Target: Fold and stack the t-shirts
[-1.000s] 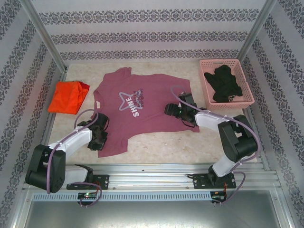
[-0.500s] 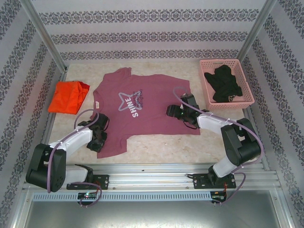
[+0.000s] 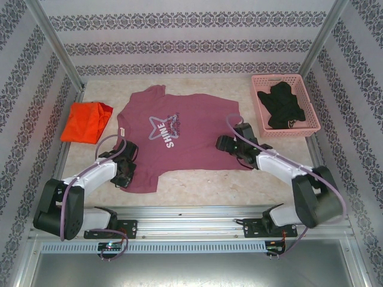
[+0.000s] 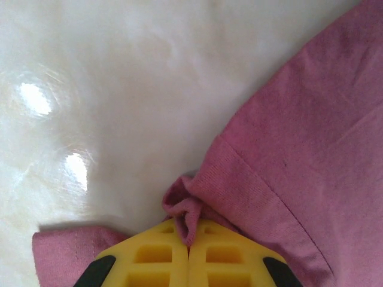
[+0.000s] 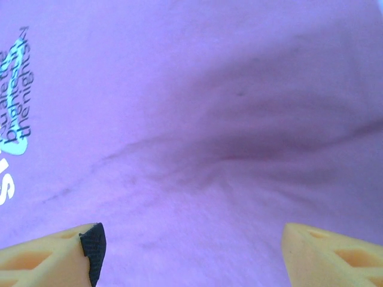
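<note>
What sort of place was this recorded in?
Probably a staged lab cell rather than a home: a marbled tabletop boxed in by wallpapered panels, a metal rail along its near edge, and a pink basket beside the maroon t-shirt.

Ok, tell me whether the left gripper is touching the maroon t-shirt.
Touching. The left wrist view shows the left gripper shut on a pinched fold of the maroon t-shirt at its edge.
</note>
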{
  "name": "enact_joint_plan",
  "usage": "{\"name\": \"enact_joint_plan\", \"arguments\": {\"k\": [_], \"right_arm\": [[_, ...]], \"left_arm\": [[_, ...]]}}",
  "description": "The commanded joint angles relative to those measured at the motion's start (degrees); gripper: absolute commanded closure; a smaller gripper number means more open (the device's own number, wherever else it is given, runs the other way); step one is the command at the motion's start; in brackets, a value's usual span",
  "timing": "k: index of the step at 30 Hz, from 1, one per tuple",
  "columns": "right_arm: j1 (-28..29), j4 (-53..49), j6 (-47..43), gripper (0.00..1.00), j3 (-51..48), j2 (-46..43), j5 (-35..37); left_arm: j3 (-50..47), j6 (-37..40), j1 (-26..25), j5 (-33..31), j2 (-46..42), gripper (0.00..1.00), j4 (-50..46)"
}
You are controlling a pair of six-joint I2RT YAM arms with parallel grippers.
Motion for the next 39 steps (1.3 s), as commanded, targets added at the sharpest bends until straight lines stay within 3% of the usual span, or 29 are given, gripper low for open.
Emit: {"name": "enact_joint_plan", "arguments": {"k": [1, 8, 13, 22, 27, 33, 39], "right_arm": [[-1.2, -9.6, 7.1, 0.26, -4.4, -6.7, 8.9], [-8.0, -11.7, 16.2, 0.38, -13.7, -13.6, 6.7], [-9.0, -10.1, 14.4, 0.51, -11.7, -9.1, 4.9], [-9.4, -8.3, 12.5, 0.61, -8.8, -2.6, 3.9], [-9.2, -10.2, 11.4, 0.74, -7.2, -1.1, 3.4], [-9.0, -13.0, 10.9, 1.00, -5.9, -0.8, 3.0], [-9.0, -14.9, 11.0, 1.00, -6.6, -5.4, 4.6]], "left_arm": [[-2.5, 0.5, -0.2, 0.2, -1.9, 1.00, 0.3], [-4.9, -0.9, -0.2, -1.1, -5.9, 1.00, 2.9], [-3.6, 0.4, -0.2, -0.9, -4.3, 1.00, 3.1], [-4.5, 0.6, -0.2, 0.3, -3.1, 1.00, 4.5], [-4.3, 0.8, -0.2, 0.4, -2.4, 1.00, 5.1], [-3.7, 1.8, -0.2, 0.7, -1.3, 1.00, 5.5], [-3.7, 2.2, -0.2, 0.2, -1.7, 1.00, 5.3]]}}
